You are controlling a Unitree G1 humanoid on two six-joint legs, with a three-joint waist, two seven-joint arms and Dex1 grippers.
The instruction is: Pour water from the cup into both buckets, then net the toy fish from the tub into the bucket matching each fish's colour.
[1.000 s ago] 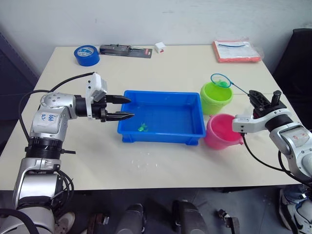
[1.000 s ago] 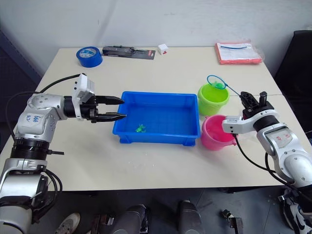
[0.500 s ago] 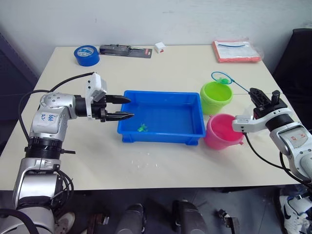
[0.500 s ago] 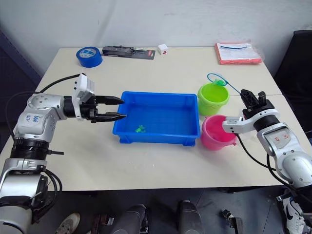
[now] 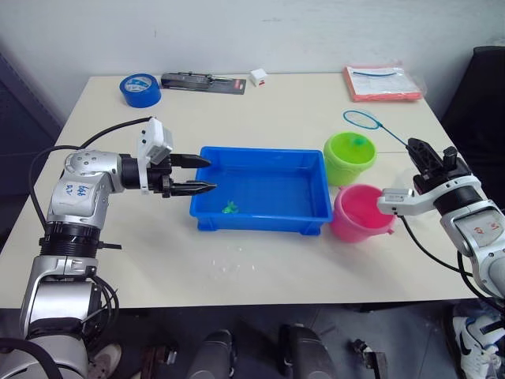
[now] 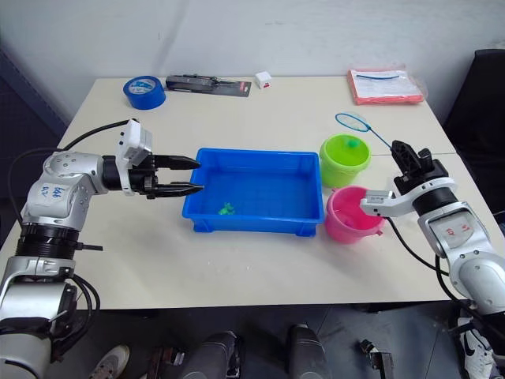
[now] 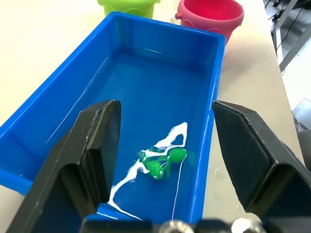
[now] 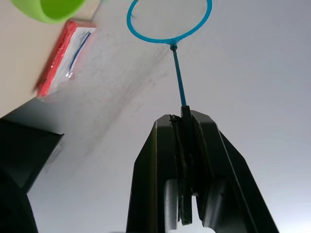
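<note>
The blue tub [image 5: 260,151] sits mid-table with a green toy fish [image 7: 160,164] lying in shallow water near its front left. My left gripper [image 5: 203,174] is open, its fingers reaching over the tub's left rim. To the right stand the lime green bucket [image 5: 349,160], with a small dark-green shape inside, and the pink bucket [image 5: 360,215]. My right gripper [image 5: 418,148] is shut on the thin handle of the net [image 5: 360,119], whose empty blue hoop hangs behind the green bucket. The cup is out of view.
Along the table's far edge lie a blue tape roll [image 5: 140,88], a black tool pack [image 5: 203,81], a small white box [image 5: 258,76] and a red-orange packet [image 5: 383,83]. A black chair [image 5: 483,87] stands off the right side.
My right gripper has swung the net's hoop up and back from the green bucket's rim; the green thing it held is gone from it. The left arm has not moved.
</note>
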